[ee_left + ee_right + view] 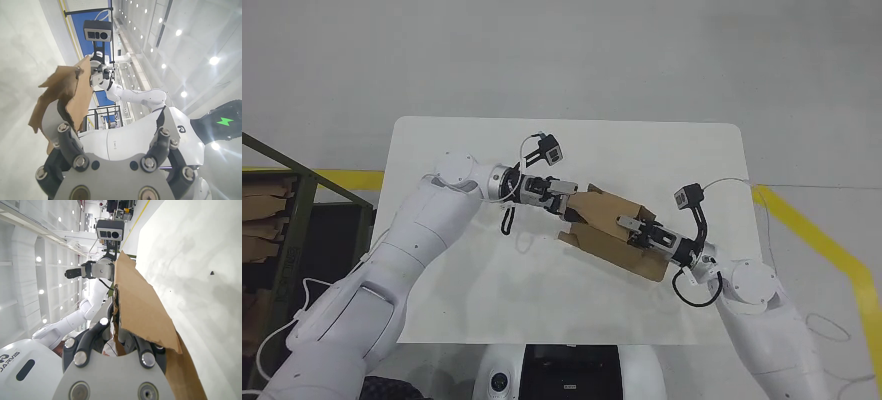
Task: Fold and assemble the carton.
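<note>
Top view, white table point(542, 300), brown carton point(607, 235), grey floor point(542, 60), yellow line point(812, 235)

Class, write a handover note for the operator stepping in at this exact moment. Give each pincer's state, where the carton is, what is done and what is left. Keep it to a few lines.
The carton is between the two arms, over the middle of the white table. I cannot tell whether it rests on the table.
The left pincer is open, with one finger against a flap.
The right pincer is shut on the opposite edge.
Done: the carton is partly opened and its flaps hang loose.
Left: fold the flaps in and close it. The left pincer probably needs a grip first.
</note>
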`<state>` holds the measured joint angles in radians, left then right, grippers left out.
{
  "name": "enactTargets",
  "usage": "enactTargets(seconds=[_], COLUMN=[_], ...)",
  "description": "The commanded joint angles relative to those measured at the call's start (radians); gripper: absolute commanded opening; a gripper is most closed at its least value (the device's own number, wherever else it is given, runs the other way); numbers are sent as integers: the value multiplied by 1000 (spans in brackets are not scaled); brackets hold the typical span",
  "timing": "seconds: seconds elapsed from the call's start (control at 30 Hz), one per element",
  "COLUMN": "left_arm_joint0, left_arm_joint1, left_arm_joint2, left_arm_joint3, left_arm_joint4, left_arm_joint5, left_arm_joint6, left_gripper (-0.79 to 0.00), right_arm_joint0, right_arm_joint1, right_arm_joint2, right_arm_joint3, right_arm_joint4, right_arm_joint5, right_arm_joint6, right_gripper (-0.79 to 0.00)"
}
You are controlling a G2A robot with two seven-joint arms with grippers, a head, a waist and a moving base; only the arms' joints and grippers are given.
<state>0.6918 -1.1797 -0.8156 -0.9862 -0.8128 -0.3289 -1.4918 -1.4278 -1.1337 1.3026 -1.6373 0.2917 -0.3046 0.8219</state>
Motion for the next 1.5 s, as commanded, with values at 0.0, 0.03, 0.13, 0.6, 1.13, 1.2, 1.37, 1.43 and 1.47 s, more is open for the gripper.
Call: enactTargets(seconds=[0.0, 0.03, 0.13, 0.6, 1.13, 1.2, 1.37, 1.43, 1.47], left_arm_joint0=[5, 7, 16, 27, 1, -1, 8, 14, 18], left_arm_joint1=[1, 1, 2, -15, -37, -37, -33, -31, -29], left_arm_joint2=[-10, -16, -31, -38, -26, -33, -57, -66, -70], left_arm_joint3=[-10, -16, -40, -77, -27, -22, -29, -38, -42], left_arm_joint4=[-5, -8, -18, -5, 24, 16, 15, 17, 18], left_arm_joint5=[5, 7, 10, 21, 10, 10, 13, 13, 15], left_arm_joint6=[-5, -6, -10, -21, -10, -9, -12, -13, -15], left_gripper=[0, 0, 0, 0, 0, 0, 0, 0, 0], right_arm_joint0=[2, 3, 6, 7, -16, -17, -9, -5, -2], right_arm_joint1=[0, -1, -2, -7, -4, -3, -4, -5, -5], right_arm_joint2=[-4, -7, -18, -70, -71, -60, -33, -22, -17], right_arm_joint3=[5, 6, 12, 0, -44, -38, -17, -13, -11], right_arm_joint4=[-17, -23, -36, -70, -77, -63, -19, 3, 11], right_arm_joint5=[3, 4, 4, 1, 12, 13, 27, 30, 32], right_arm_joint6=[-18, -27, -43, -73, -97, -110, -163, -184, -194], right_gripper=[-785, -785, -785, -785, -785, -785, -785, -785, -785])
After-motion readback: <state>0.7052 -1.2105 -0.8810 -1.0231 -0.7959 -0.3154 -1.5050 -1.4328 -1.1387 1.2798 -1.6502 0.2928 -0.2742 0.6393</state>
